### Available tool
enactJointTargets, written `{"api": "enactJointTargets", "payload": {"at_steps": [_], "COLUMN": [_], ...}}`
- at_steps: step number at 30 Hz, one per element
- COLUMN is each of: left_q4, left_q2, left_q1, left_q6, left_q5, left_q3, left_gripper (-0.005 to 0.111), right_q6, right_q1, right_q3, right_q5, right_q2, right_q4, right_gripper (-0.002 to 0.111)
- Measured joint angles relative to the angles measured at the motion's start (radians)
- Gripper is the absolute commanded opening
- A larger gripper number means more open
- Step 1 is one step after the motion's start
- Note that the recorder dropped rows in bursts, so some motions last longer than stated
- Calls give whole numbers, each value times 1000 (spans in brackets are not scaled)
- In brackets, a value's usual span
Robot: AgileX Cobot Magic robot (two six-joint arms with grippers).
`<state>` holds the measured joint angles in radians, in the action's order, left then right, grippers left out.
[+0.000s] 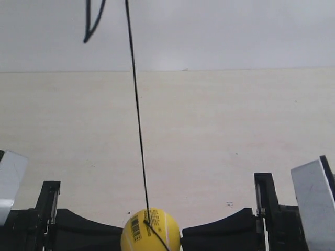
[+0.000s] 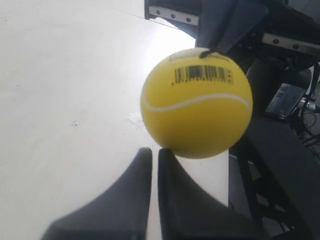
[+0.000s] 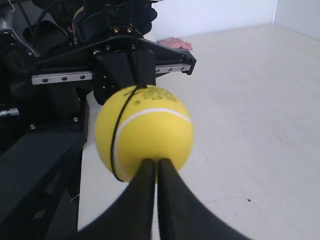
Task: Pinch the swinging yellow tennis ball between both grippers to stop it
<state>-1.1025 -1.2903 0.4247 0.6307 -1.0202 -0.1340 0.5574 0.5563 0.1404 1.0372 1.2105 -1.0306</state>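
- We count one ball (image 1: 151, 232), bottom centre of the exterior view, on one string (image 1: 137, 104).
- We count two grippers flanking it: left gripper (image 2: 154, 150) and right gripper (image 3: 156, 161), each with jaws together.

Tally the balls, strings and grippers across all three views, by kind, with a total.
Bright yellow fuzzy tennis ball: 1
Thin black string tied to the ball's top: 1
Matte black grippers: 2 (left gripper, right gripper)
Total: 4
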Motion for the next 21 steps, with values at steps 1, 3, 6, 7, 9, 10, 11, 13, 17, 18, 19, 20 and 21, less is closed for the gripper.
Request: {"api": "enactJointTargets", "payload": {"at_steps": [1,3,6,7,9,10,11,13,17,18,19,20,21], "left_q4": [0,2,31,33,39,39,39,39,39,40,45,49,62], "left_q2": [0,0,0,0,0,0,0,0,0,0,0,0,0], "left_q1": [0,0,0,0,0,0,0,0,0,0,0,0,0], "left_q6": [0,0,0,0,0,0,0,0,0,0,0,0,0], "left_q5": [0,5,60,71,91,96,97,97,107,113,123,129,134], "left_q3": [0,0,0,0,0,0,0,0,0,0,0,0,2], "left_gripper": [5,5,5,5,5,5,5,5,5,5,5,5,5], "right_q6": [0,0,0,0,-7,-14,-23,-26,-46,-53,-61,-70,-78], "right_q1": [0,0,0,0,0,0,0,0,0,0,0,0,0], "right_q3": [0,0,0,0,0,0,0,0,0,0,0,0,0], "right_q5": [0,0,2,2,2,0,-8,-55,-185,-210,-232,-249,-262], "right_q2": [0,0,0,0,0,0,0,0,0,0,0,0,0], "right_q4": [0,-3,-3,-3,-1,1,11,79,264,299,331,353,375], "right_gripper": [0,0,0,0,0,0,0,0,0,0,0,0,0]}}
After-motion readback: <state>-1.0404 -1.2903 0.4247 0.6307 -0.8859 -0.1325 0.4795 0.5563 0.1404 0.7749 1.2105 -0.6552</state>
